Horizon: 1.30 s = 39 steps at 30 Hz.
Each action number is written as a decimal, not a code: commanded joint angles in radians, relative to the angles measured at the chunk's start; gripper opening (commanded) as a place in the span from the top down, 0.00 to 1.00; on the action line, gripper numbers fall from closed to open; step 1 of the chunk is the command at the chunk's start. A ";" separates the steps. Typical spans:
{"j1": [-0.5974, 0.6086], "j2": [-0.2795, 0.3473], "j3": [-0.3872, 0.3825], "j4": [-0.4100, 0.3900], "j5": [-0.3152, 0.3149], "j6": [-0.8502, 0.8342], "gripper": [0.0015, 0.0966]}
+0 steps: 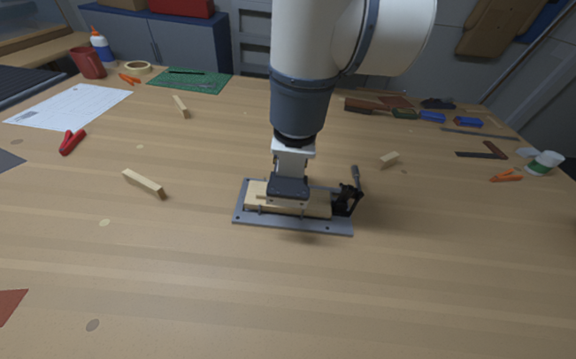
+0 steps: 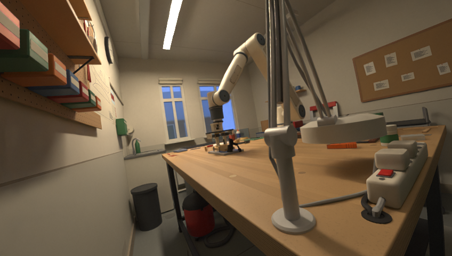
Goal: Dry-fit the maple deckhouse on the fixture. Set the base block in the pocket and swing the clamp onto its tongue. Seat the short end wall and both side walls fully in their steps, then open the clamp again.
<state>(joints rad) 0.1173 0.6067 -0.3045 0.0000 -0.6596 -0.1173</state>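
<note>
The maple base block [image 1: 288, 203] lies in the pocket of the grey fixture plate [image 1: 294, 216] at mid-bench, and my gripper [image 1: 286, 202] stands straight down on it, closed on the block across its middle. The black toggle clamp [image 1: 348, 194] sits at the fixture's right end with its handle raised and its arm off the block. Three loose maple wall pieces lie on the bench: one long piece [image 1: 143, 182] to the left of the fixture, one [image 1: 181, 106] farther back left, and a short one [image 1: 389, 159] back right. From the second side camera the gripper [image 2: 222, 143] and fixture are small and far.
Behind the fixture stand a blue-topped cabinet [image 1: 164, 35] and a drawer rack, with sanding blocks [image 1: 432, 116] along the bench's back edge. A paper sheet [image 1: 71, 105] and red clip [image 1: 71, 141] lie left; a lamp [image 2: 285, 133] and power strip [image 2: 396, 171] stand at the bench's right end.
</note>
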 commanded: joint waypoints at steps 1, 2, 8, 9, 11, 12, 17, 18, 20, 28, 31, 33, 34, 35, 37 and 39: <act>0.000 -0.001 0.001 0.000 0.000 0.000 0.99; 0.000 -0.001 0.001 0.000 0.000 0.000 0.99; 0.000 0.000 0.000 0.000 0.002 0.000 0.99; 0.000 0.001 0.000 0.000 0.003 0.000 0.99; 0.000 0.001 0.000 0.000 0.003 0.000 0.99; 0.000 0.001 0.000 0.000 0.004 0.000 0.99; 0.000 0.003 -0.001 0.000 0.006 0.000 0.99; 0.000 0.003 -0.001 0.000 0.006 0.000 0.99; 0.000 0.004 -0.001 0.000 0.007 0.000 0.99; 0.000 0.007 -0.002 0.000 0.012 0.000 0.99; 0.000 0.008 -0.003 0.000 0.014 0.000 0.99; 0.000 0.009 -0.003 0.000 0.015 0.000 0.99; 0.000 0.010 -0.003 0.000 0.015 0.000 0.99; 0.000 0.010 -0.004 0.000 0.016 0.000 0.99; 0.000 0.011 -0.004 0.000 0.017 0.000 0.99; 0.000 0.012 -0.004 0.000 0.018 0.000 0.99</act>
<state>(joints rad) 0.1173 0.6197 -0.3099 0.0000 -0.6412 -0.1173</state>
